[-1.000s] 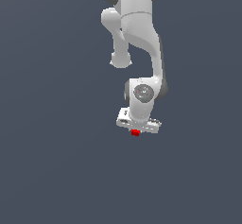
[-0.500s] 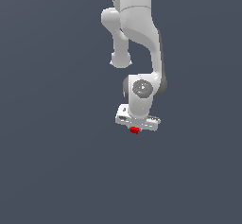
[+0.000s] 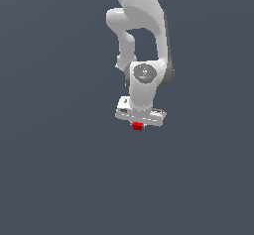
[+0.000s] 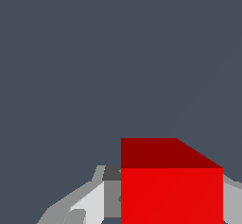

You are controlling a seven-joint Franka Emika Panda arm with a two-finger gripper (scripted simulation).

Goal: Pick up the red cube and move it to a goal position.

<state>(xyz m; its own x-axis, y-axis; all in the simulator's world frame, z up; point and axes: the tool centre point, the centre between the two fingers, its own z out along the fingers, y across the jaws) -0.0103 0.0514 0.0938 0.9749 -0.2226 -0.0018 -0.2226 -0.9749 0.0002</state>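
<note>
Showed only flat, dark slate-grey ground behind everything in both views, with no edge or marking on it. Reached down from the upper frame of the exterior view as a white arm (image 3: 141, 40), ending in a gripper (image 3: 138, 125) pointed downward and closed on the red cube (image 3: 138, 126), which peeked out just under the hand's wide bar. Filled the near part of the wrist view as the same red cube (image 4: 171, 190), flanked tight by pale grey fingers (image 4: 90, 204).
</note>
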